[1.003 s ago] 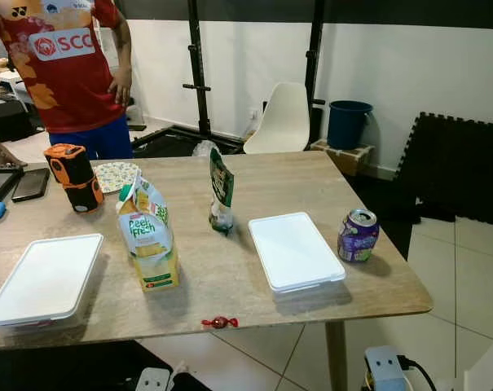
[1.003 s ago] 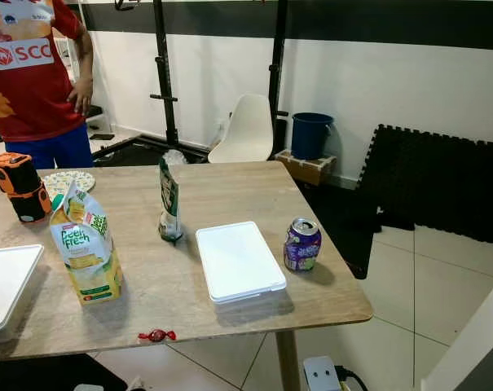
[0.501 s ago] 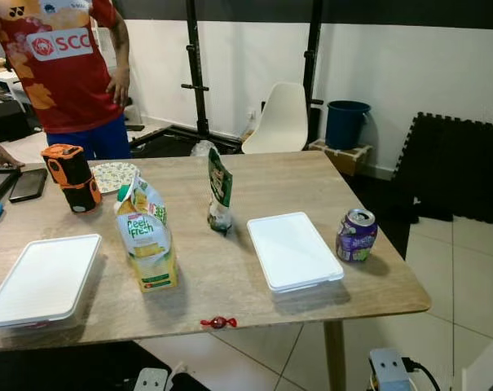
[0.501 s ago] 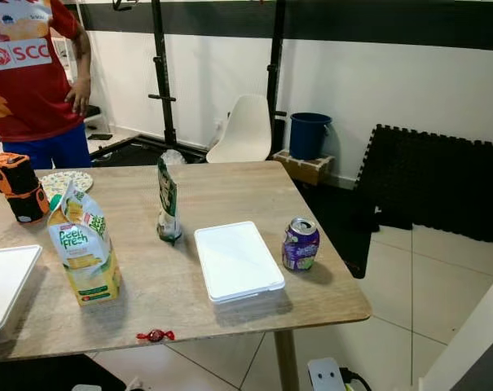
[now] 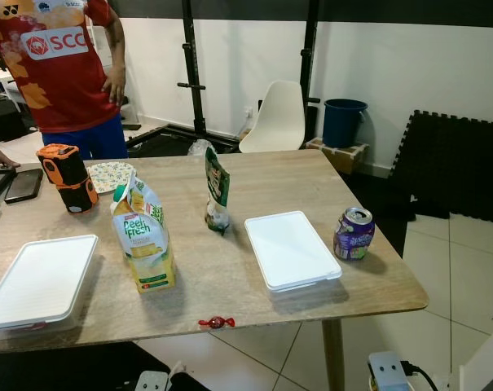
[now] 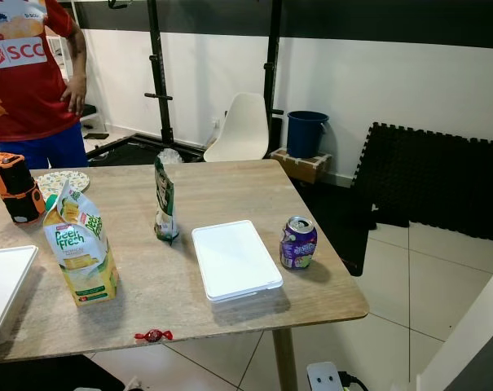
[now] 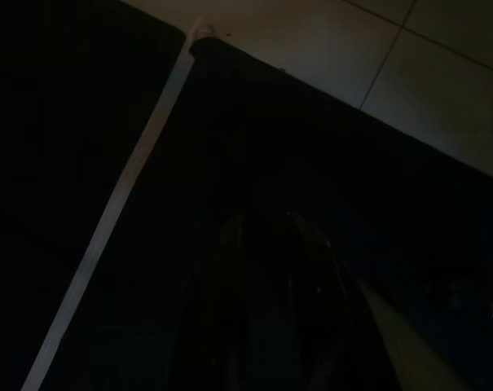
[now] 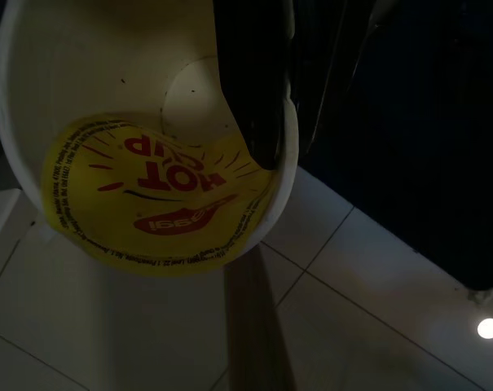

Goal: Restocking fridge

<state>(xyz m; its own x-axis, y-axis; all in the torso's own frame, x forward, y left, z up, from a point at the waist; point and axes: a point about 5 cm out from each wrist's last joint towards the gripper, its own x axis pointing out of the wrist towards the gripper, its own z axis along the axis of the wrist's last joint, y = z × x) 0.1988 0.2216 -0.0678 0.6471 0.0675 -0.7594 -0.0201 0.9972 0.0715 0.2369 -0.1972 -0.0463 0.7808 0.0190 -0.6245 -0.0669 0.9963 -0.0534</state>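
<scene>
Right hand [image 8: 258, 81]: long glossy black fingers.

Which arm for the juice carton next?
Left, probably. The juice carton stands left of centre on the table, and the right gripper seems to pinch a white cup.

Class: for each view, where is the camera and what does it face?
Left eye view: head, facing down at the table and juice carton.
Right eye view: head too; shares that table and carton.
Left wrist view: along the left gripper, toward dim floor tiles.
Right wrist view: along the right gripper, at a white cup over tiles.
</scene>
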